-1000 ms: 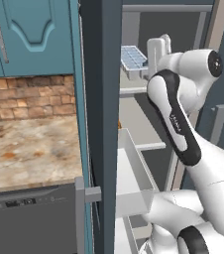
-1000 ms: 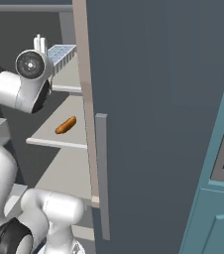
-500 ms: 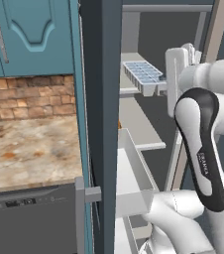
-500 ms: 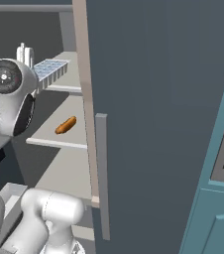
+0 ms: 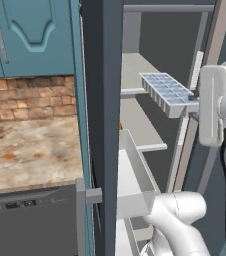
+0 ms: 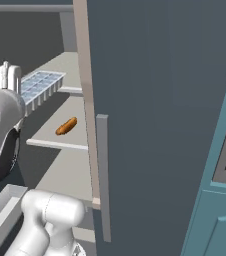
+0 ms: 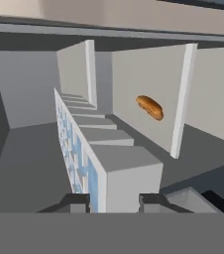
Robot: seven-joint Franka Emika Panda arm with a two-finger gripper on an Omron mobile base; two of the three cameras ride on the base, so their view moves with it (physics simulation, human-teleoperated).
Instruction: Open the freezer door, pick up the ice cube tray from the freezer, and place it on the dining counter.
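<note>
We see the gripper (image 7: 114, 202) clamped on the ice cube tray (image 5: 167, 93), held mid-air inside the freezer (image 5: 135, 75) (sausage (image 6: 66, 126) on shelf).

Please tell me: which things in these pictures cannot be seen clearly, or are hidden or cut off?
- Gripper: in the hand view little more than its fingertips is in sight; they close on the ice cube tray.
- Orange food item: small in the base views.
- Freezer: in the left base view its lower shelves are hidden behind the arm.
- Freezer door: the left base view shows its edge and bar handle; its top and bottom are cut off.
</note>
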